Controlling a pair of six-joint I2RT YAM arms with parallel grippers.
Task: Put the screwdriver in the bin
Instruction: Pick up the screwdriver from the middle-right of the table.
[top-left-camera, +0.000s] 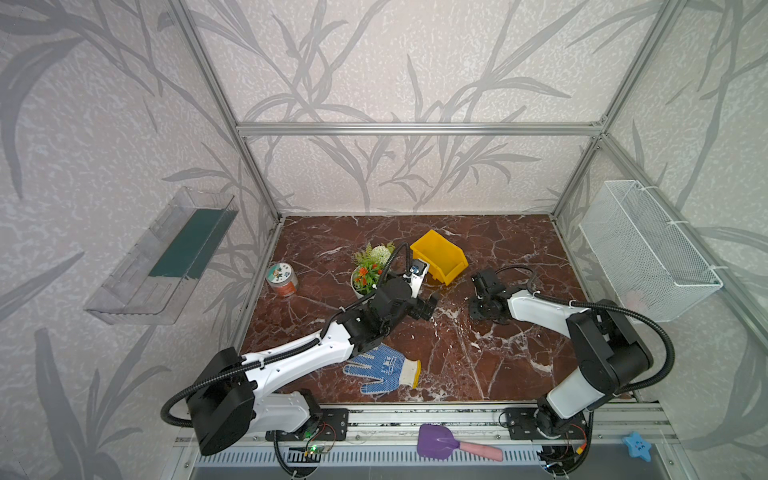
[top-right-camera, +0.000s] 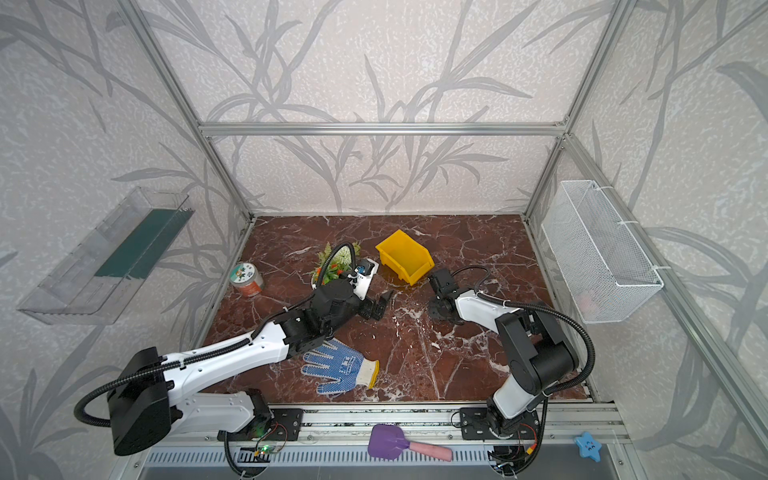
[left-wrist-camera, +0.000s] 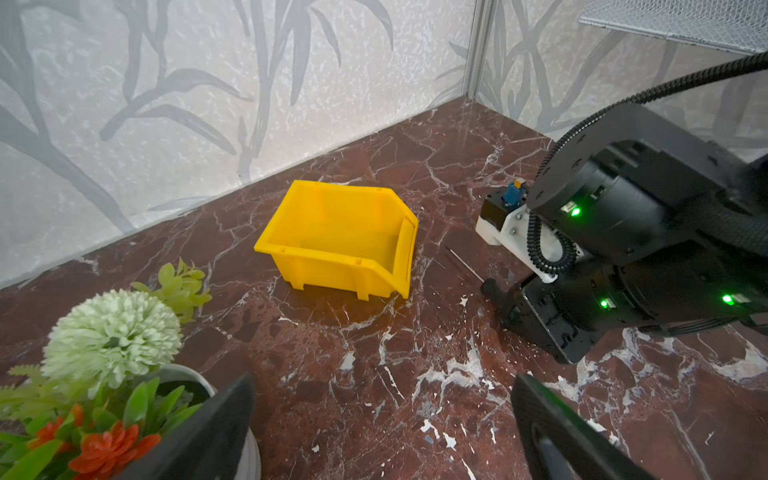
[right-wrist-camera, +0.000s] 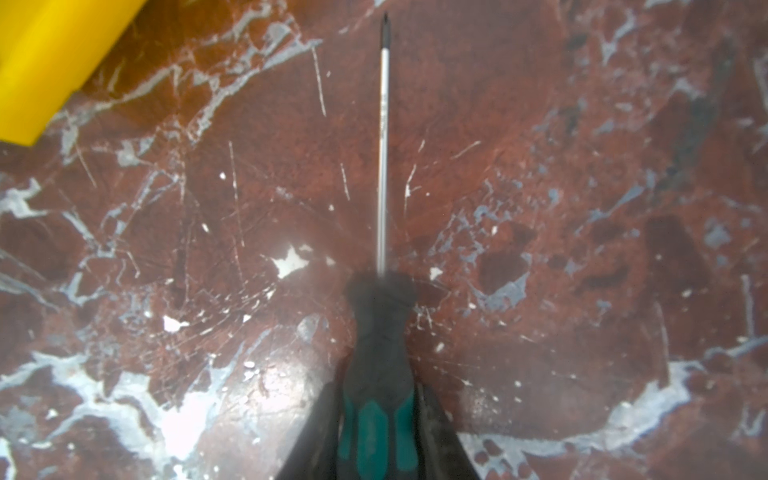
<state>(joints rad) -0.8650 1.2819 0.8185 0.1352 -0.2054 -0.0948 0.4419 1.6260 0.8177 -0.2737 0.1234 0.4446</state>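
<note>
1. Black and green, the handle of the screwdriver sits pinched between the pressed-in jaws of the right gripper. The thin shaft runs straight out ahead of the fingertips, in line with the gripper.
2. The tool lies low along the marble table; whether it is off the surface cannot be told.
3. The bin stands ahead of this gripper and off to one side of the shaft. Its cut-down front faces the tip, near but apart.
4. The left gripper hangs spread and empty nearby, so the carry looks to be the right arm's: lift, then swing sideways over the low front.
</note>
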